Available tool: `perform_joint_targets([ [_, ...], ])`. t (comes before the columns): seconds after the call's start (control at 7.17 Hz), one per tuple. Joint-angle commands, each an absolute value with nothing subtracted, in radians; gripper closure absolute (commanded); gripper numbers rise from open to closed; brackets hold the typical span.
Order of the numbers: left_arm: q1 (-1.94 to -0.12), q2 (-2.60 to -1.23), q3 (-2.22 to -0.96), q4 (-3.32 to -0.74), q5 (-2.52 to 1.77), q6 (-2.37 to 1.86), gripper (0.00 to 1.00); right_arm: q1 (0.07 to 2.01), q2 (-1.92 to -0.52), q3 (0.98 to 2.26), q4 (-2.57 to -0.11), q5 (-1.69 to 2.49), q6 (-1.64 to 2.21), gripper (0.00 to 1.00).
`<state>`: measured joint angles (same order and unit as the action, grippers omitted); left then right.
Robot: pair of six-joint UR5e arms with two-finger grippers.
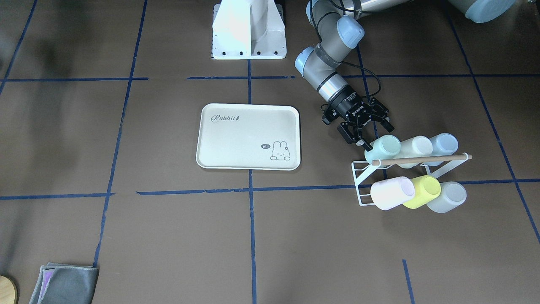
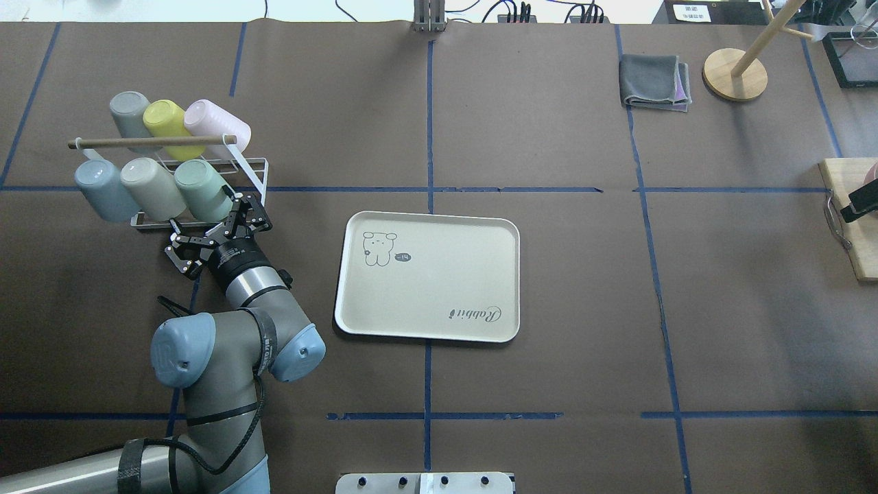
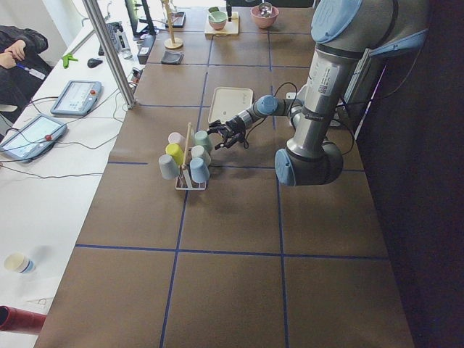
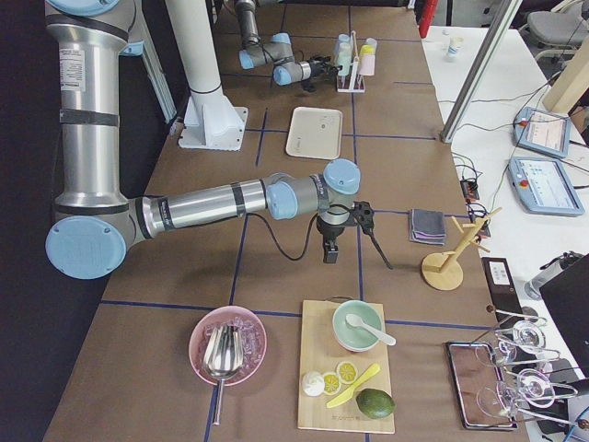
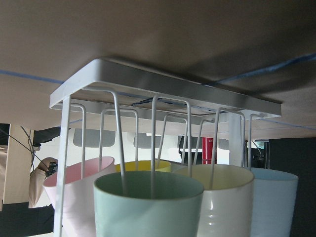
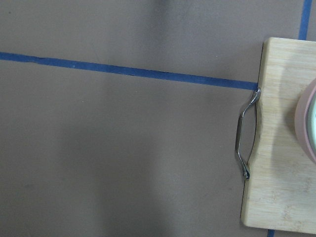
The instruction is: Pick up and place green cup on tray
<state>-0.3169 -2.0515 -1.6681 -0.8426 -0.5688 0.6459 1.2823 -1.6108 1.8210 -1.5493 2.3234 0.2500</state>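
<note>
The green cup (image 1: 384, 147) is kept tilted on a white wire rack (image 1: 358, 185) on the brown-papered, blue-taped table (image 1: 168, 236), well apart from the tray (image 1: 211, 139). The right gripper (image 2: 861, 202) is cut off at the overhead view's edge, but the right view shows it open. The left gripper (image 1: 373, 134) is spread wide and empty, just beside the cup's mouth.

Robotics lab, brown-papered table (image 2: 549, 412) gridded with blue tape (image 2: 427, 384), teach pendants (image 3: 76, 98) on a white side bench (image 3: 29, 217)

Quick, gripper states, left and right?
Left gripper: open, holding nothing, right at the green cup.
Right gripper: open, holding nothing.
</note>
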Motion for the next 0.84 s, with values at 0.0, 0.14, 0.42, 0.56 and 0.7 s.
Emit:
perform_joint_targets([
  [0.0,-0.333,-2.051,-1.642,-0.873,-0.557,0.644,0.0,1.285,-1.611,1.822,-1.549,2.324,0.25,0.0],
  [0.14,-0.334,-2.052,-1.617,-0.915,-0.554,0.649,0.0,1.285,-1.611,1.822,-1.549,2.324,0.25,0.0],
  [0.42,-0.334,-2.054,-1.612,-0.931,-0.554,0.65,0.0,1.287,-1.611,1.824,-1.549,2.327,0.25,0.0],
  [0.56,-0.34,-2.054,-1.612,-0.931,-0.554,0.65,0.0,1.289,-1.611,1.824,-1.549,2.332,0.25,0.0],
  [0.7,-0.345,-2.054,-1.612,-0.931,-0.554,0.65,0.0,1.289,-1.611,1.824,-1.549,2.333,0.25,0.0],
])
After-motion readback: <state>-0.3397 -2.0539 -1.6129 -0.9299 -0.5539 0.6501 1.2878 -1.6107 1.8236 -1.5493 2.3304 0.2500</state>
